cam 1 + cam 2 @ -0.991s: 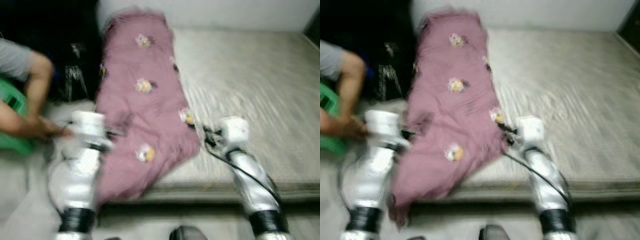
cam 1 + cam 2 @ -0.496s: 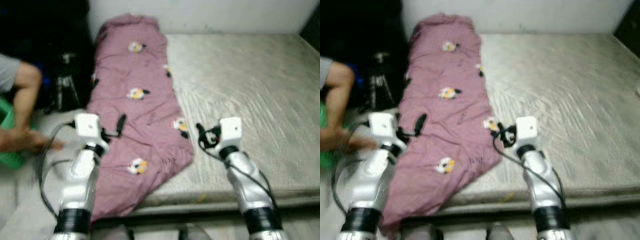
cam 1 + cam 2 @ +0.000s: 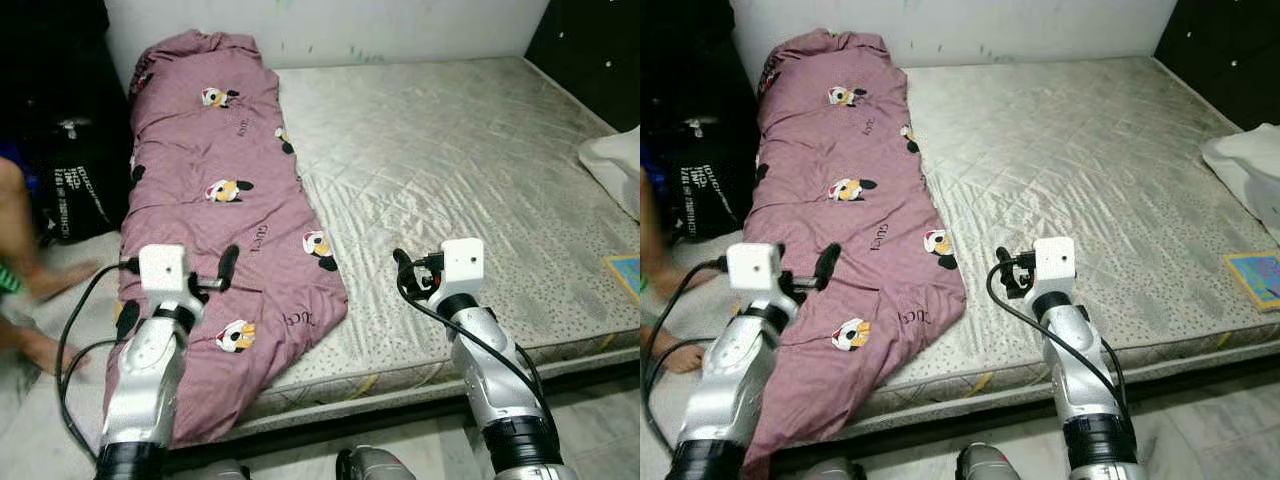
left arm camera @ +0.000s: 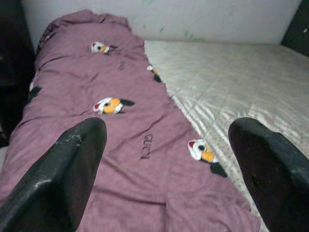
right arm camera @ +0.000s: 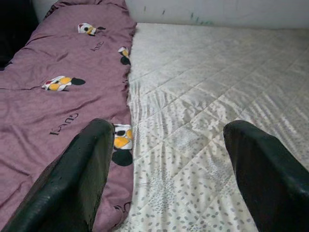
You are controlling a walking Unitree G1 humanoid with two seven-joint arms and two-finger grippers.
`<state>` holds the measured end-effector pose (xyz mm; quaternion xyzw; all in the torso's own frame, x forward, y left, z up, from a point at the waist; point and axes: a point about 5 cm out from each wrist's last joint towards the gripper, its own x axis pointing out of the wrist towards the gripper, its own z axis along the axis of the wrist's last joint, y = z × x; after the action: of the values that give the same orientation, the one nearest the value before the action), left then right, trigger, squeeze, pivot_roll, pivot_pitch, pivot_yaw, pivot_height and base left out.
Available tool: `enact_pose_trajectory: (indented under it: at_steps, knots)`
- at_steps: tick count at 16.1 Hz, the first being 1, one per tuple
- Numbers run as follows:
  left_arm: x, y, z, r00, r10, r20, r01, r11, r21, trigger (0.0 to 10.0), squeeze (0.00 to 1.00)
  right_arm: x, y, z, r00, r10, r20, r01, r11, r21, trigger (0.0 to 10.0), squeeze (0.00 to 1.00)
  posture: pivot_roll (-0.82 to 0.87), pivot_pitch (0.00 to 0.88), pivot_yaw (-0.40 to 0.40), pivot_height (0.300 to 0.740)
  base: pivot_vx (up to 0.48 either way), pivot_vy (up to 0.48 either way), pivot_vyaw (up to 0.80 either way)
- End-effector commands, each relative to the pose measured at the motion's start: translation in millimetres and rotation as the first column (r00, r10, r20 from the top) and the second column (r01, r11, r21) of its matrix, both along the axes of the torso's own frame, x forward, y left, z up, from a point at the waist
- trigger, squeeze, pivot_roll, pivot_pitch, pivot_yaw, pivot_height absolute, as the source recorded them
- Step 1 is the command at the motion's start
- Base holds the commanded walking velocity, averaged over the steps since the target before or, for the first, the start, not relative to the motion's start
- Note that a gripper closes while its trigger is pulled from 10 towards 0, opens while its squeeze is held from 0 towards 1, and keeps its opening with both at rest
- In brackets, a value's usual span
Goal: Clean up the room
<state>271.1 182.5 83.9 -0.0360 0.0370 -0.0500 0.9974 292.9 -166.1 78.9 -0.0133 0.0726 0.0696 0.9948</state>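
Grippers, two: left gripper spread above one blanket, right gripper spread above the bare mattress

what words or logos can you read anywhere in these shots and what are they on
"GUCCI", repeated in dark letters on the purple blanket between its cartoon prints; letters are small, so the reading is likely, not certain.
White lettering on the black bag beside the mattress: too blurred to read.
Blue book at the mattress edge: no text legible.
No numbers or signs readable elsewhere.
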Motion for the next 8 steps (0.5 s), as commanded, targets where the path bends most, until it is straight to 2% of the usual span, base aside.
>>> enact_pose_trajectory:
  at_steps: [1, 3, 6, 8]
  knots:
    - [-0.7, 1.2, 3.4, 1.000, -0.006, 0.007, 0.006, 1.000, 0.010, 10.0, 0.00, -2.6, -1.8, -0.5, 1.000, -0.005, -0.007, 0.005, 1.000, -0.003, 10.0, 0.00, -0.03, 0.098, -0.005, 0.740, 0.000, 0.394, 0.00]
    - [2.4, 2.0, 2.0, 1.000, 0.002, -0.010, -0.002, 1.000, -0.005, 10.0, 0.00, -4.4, -4.2, -2.3, 1.000, -0.013, -0.009, 0.012, 0.999, -0.030, 10.0, 0.00, -0.04, 0.100, -0.008, 0.740, 0.000, 0.480, 0.00]
    - [5.9, -4.5, 3.8, 1.000, -0.016, -0.005, 0.016, 1.000, -0.004, 10.0, 0.00, -7.7, -3.2, -1.4, 1.000, -0.005, -0.021, 0.005, 1.000, -0.023, 10.0, 0.00, -0.05, 0.115, -0.026, 0.740, 0.000, 0.480, 0.00]
    - [4.9, -3.8, 7.3, 1.000, 0.006, 0.007, -0.006, 1.000, 0.002, 10.0, 0.00, -7.8, -0.9, -4.0, 0.999, 0.015, -0.038, -0.016, 1.000, -0.014, 10.0, 0.00, -0.02, 0.123, -0.036, 0.740, 0.000, 0.480, 0.00]
